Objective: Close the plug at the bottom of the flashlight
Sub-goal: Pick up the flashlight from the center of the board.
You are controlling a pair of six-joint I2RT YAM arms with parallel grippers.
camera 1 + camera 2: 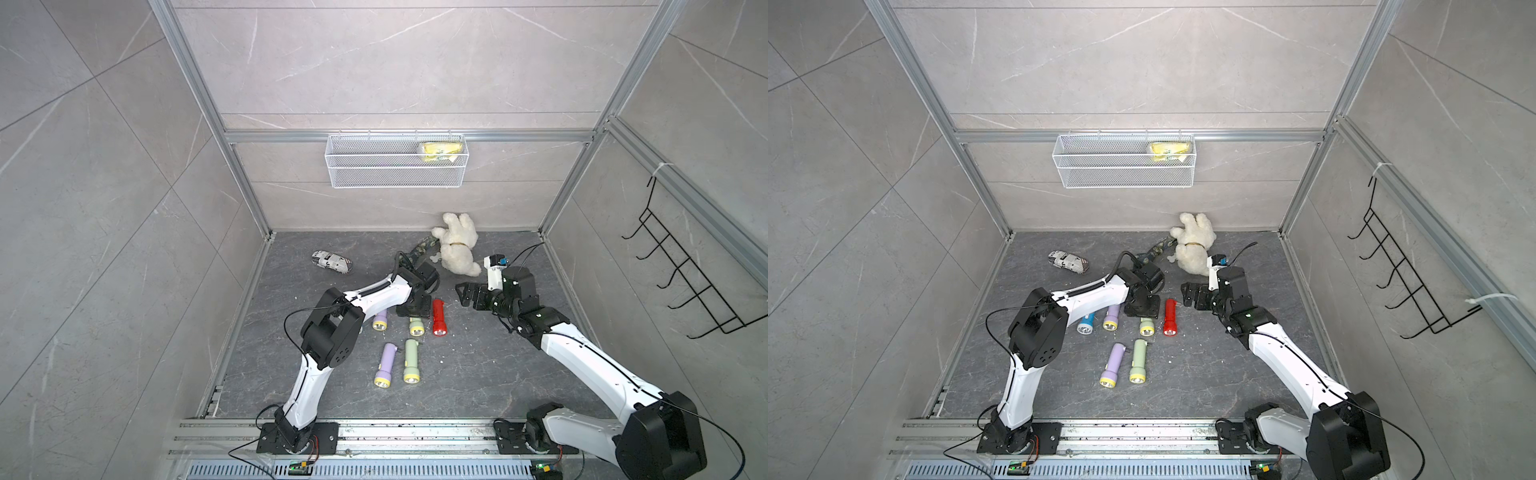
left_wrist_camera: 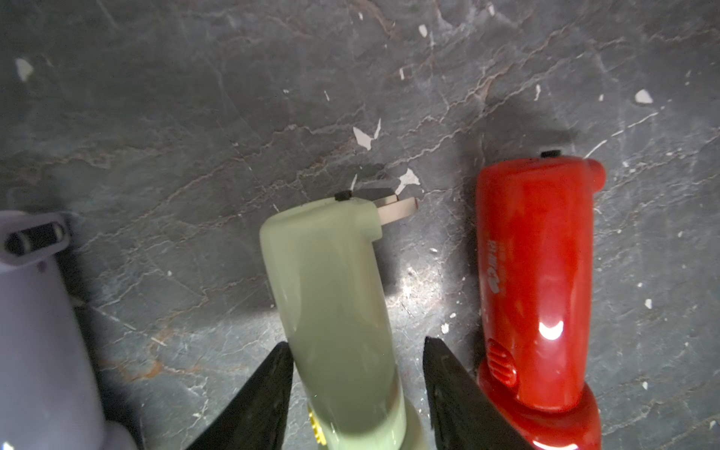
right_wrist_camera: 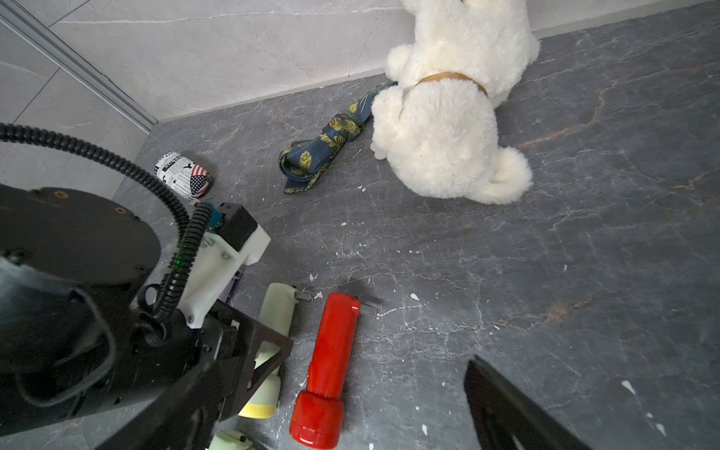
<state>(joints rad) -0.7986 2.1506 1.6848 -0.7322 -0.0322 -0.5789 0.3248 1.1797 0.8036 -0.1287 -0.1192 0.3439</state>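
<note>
We are grasping: the left gripper (image 2: 357, 345) straddles the pale green plastic flashlight (image 2: 331, 292) on the dark stone floor (image 2: 195, 117), jaws spread, not yet clamped. Its metal plug prongs (image 2: 397, 208) stick out. Next, likely, we clamp, and the wide-spread, empty right gripper (image 1: 460, 295) stays still.

Pale green flashlight (image 1: 416, 327) mostly hidden under left arm (image 1: 374, 297) in both top views, purple flashlight (image 2: 39, 331) cropped, blurred
</note>
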